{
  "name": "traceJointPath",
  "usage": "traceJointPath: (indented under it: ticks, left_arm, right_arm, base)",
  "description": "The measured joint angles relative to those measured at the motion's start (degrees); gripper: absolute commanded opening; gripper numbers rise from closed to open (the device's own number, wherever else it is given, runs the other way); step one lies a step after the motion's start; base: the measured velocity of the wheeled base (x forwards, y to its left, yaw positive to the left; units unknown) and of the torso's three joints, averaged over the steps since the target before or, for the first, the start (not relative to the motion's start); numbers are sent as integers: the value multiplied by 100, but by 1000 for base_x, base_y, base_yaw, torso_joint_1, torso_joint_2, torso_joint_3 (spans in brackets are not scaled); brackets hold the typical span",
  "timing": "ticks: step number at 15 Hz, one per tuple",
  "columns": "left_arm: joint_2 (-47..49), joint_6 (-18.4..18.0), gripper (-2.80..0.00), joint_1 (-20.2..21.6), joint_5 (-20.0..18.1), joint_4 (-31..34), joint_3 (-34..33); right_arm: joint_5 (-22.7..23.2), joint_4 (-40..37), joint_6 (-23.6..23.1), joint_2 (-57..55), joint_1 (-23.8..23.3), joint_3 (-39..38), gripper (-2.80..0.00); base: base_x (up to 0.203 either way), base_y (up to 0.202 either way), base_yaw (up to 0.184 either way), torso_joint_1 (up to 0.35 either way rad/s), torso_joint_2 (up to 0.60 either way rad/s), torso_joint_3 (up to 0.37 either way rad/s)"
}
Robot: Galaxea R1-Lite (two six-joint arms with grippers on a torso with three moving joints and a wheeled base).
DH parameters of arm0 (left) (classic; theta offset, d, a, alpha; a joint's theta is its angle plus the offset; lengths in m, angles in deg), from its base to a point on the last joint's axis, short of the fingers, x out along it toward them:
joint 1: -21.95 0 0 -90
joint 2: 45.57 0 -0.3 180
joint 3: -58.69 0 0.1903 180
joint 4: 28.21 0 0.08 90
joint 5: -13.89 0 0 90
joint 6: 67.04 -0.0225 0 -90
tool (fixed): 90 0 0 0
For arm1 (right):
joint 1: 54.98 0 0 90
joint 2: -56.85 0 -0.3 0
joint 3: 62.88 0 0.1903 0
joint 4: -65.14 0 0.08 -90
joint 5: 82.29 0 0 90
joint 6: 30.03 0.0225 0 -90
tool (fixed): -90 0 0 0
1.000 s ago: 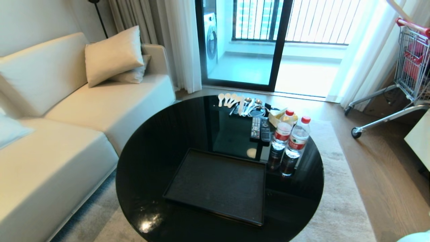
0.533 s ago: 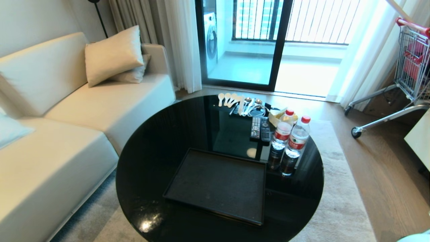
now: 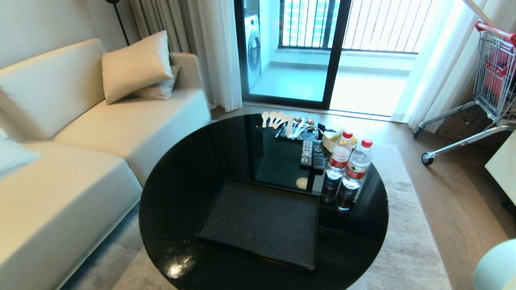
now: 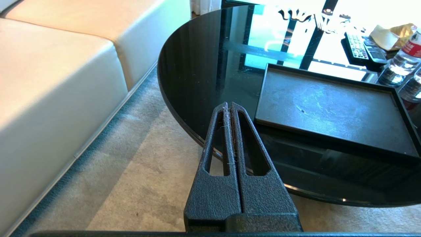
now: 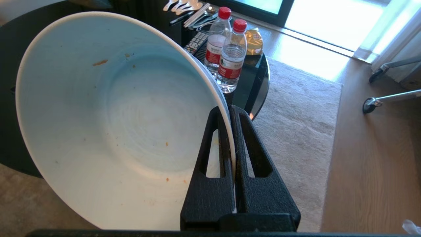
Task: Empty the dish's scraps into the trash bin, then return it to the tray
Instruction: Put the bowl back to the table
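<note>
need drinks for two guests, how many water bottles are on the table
2. Both stand upright side by side near the round table's right edge: one water bottle farther back, just right of the remote controls, and another beside it, nearer the edge. No others are visible.

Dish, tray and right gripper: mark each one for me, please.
dish (image 5: pixel 125 118): right wrist view, middle of its emptied inner surface.
tray (image 3: pixel 262 219): head view, centre of its bare black floor.
right gripper (image 5: pixel 229 110): right wrist view, fingertips pinching the dish's rim.

Two water bottles beside remotes; spoons, perhaps, behind.
</note>
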Motion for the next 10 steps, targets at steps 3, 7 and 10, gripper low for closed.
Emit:
traceJointPath:
  ticks: [3,7,10]
  left_arm:
    - [0,0,-280,0,-2,0,0]
    - [0,0,-280,0,-2,1,0]
    - [0,-1,-280,0,0,0,0]
  right_arm:
    - [237,135,-319,-1485,27,817,-280]
    - [237,522,-550,-3503,620,1853,-280]
    - [-187,772,-557,-4982,1492,2576,-280]
  base:
    - [0,0,0,0,0,0]
    - [0,0,0,0,0,0]
    - [0,0,0,0,0,0]
